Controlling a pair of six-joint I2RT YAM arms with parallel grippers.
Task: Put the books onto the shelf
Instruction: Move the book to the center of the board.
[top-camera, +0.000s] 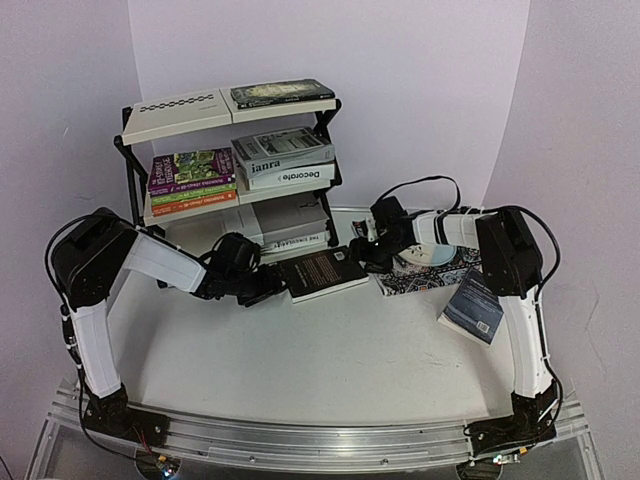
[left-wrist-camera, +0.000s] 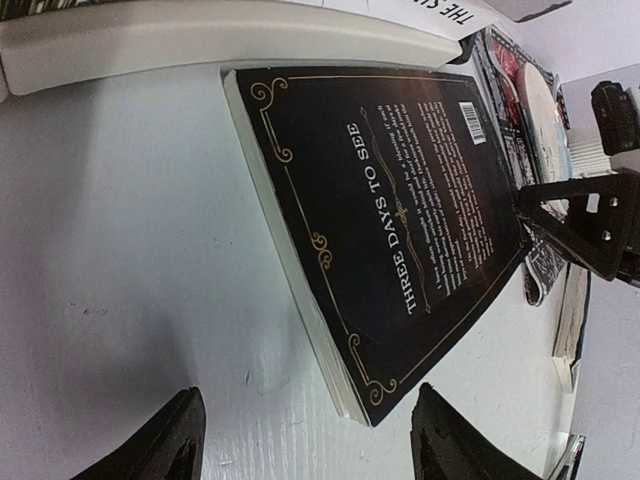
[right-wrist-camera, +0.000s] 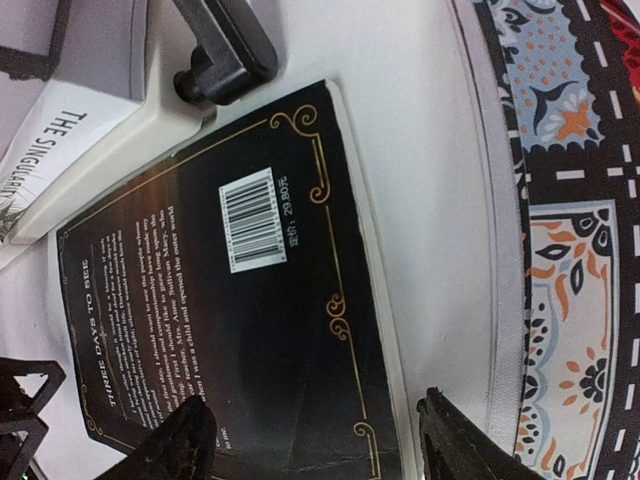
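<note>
Top external view, from the left: the left arm (top-camera: 150, 262) reaches low across the counter (top-camera: 330, 350), and the left jaws stand apart, unclenched, at the left end of a black book (top-camera: 322, 272). Left wrist view has the book's nearest corner lying between the two fingertips (left-wrist-camera: 175, 440), neither visibly pressing it; the cover reads "Three Days to See".

Behind that arm stands the shelf (top-camera: 175, 118). Its top tier carries a dark book (top-camera: 282, 93) on the right half. Its middle tier holds a stack of colourful paperbacks (top-camera: 193, 182) on the left, and on the right the grey "laura" book (top-camera: 283, 148) lying on "Decorate" (top-camera: 290, 176). Pale books (top-camera: 292, 225) lie flat on the bottom tier.

The black book lies on the counter just in front of the bottom tier, barcode side up, between the two arms. The right arm (top-camera: 450, 228) comes in from the right, and the right jaws are also released. Right wrist view shows one fingertip (right-wrist-camera: 185, 440) over the cover and the other over bare counter just past the book's edge, gripping nothing. Right of them lies a patterned placemat (top-camera: 425, 278), and further right a dark blue book (top-camera: 473, 308) just beside the right arm's upright link
</note>
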